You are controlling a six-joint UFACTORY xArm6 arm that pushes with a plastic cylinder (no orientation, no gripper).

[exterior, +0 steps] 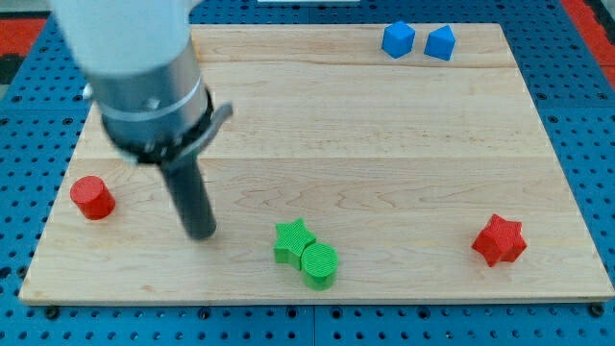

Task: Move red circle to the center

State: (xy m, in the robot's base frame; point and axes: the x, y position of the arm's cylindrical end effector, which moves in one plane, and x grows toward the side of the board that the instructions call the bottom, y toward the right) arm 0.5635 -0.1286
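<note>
The arm carries no gripper, so there is nothing to report as apart, together or clamped; it ends in a rod, and the tip (201,234) rests on the table (384,144) at the view's lower left.

Location: the red circle (92,197) stands near the table's left edge, left of the tip and apart from it; the centre lies well to its right.

Risks, as judged from this position:
- The tip is on the centre side of the red circle; a push from here would drive it toward the left edge and possibly off the table; route the tip round to its left side first.
- An off-centre contact would probably make the round block slip sideways off the rod; keep the push line through its middle.
- The green star (291,240) and green circle (320,264), touching each other, lie right of the tip; a low path could strike them.

Appearance: the red circle is a short, upright cylinder, flat-topped, with smooth sides; the red star (499,240) at the lower right is a different block; do not confuse them.
</note>
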